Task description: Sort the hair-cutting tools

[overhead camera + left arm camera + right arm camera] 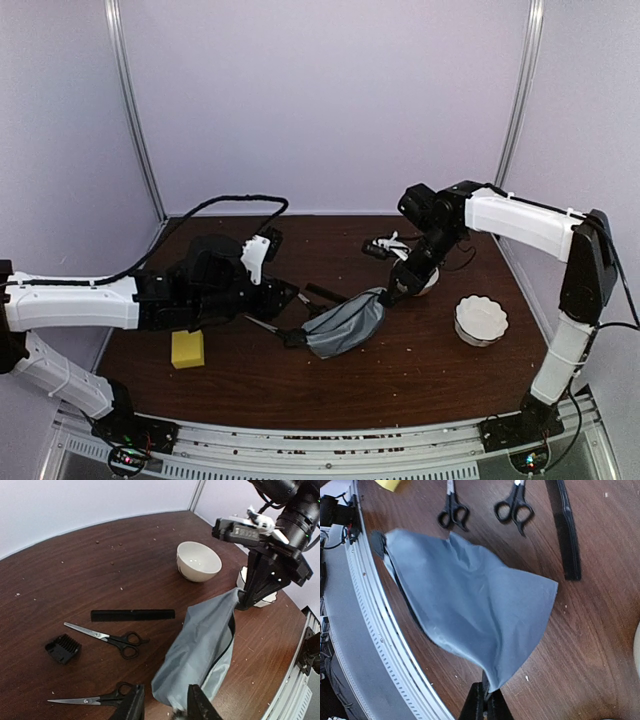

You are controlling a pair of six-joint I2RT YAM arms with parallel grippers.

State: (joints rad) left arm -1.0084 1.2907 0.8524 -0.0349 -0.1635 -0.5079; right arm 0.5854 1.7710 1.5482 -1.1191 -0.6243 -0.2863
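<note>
Hair-cutting tools lie loose mid-table, left of centre: nearer scissors (95, 697), farther scissors (107, 637), both steel-bladed, a ribbed attachment (62, 648), then the slim comb (132, 615). The left gripper (166, 687) straddles the limp grey pouch (200, 650); its grip cannot be told. The right gripper (485, 692) is pinched tight on the pouch's far corner. Loading probably needs taut fabric and an open mouth.

Pouch (348, 322) at mid-counter (400, 385), comb (132, 615) just behind its left end, first scissors (106, 638) alongside the comb, second scissors (85, 700) further left, attachment (62, 648) beside the first scissors' blades, near bowl (480, 320) right of the pouch, far bowl (198, 561) behind it, block (187, 348) near left.
</note>
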